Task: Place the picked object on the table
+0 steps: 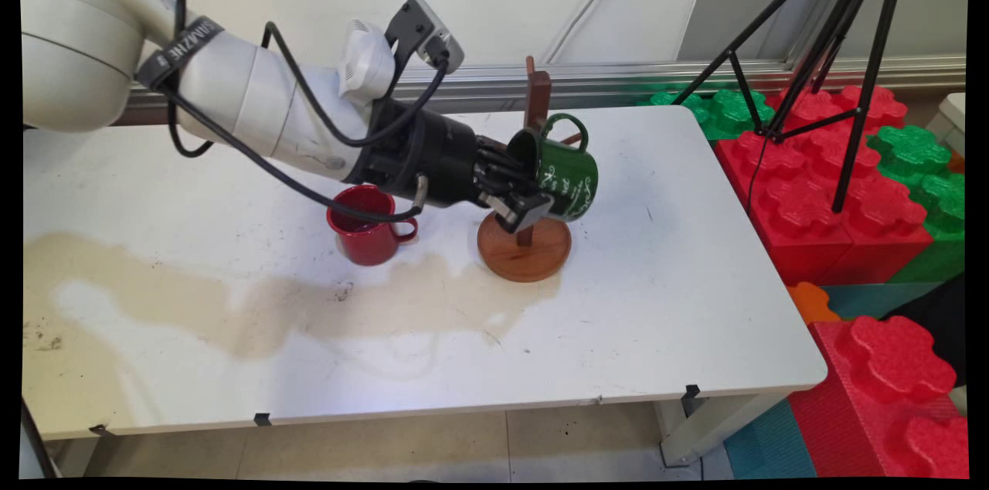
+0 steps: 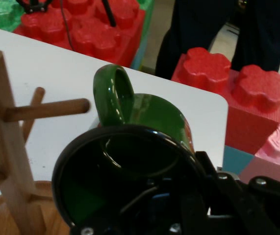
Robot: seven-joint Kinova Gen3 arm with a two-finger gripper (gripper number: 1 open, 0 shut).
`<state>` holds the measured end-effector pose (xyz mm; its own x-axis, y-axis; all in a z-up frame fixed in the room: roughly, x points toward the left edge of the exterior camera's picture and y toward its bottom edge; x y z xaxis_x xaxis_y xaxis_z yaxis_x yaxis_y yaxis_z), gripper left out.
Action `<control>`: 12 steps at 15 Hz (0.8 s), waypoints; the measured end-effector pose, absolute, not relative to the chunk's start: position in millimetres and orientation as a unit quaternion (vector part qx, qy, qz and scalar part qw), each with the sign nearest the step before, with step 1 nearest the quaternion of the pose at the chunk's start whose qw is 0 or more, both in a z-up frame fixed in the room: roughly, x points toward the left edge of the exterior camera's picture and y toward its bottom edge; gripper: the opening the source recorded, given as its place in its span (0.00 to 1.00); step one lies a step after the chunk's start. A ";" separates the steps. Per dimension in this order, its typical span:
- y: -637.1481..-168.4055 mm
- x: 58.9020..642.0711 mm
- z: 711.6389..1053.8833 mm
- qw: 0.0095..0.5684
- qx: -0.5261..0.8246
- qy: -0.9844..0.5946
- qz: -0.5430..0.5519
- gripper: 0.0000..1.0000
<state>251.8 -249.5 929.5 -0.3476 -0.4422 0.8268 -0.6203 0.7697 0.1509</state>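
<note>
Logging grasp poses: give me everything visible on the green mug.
The glossy dark green ceramic-looking mug has white lettering on its side, a black-looking interior and a loop handle. It is tipped on its side, mouth toward the arm, handle uppermost, held off the table. The black two-finger gripper is clamped on its rim, one finger inside. It hangs beside the brown wooden mug tree, its handle close to a peg in the hand view but not on it.

The main view looks down from above the white counter's point(image 1: 657, 304) near side toward the far wall. The hand view sits close behind the glossy green ceramic mug point(image 2: 144, 127) point(image 1: 568, 173), which both views share along with the wooden peg stand point(image 2: 7, 147) point(image 1: 525, 246).
</note>
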 end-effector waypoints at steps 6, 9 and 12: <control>-232.6 253.0 936.5 0.443 0.291 -0.843 0.091 0.00; -223.5 259.8 940.3 0.414 0.271 -0.863 0.099 0.00; -213.0 271.4 942.4 0.377 0.269 -0.880 0.106 0.00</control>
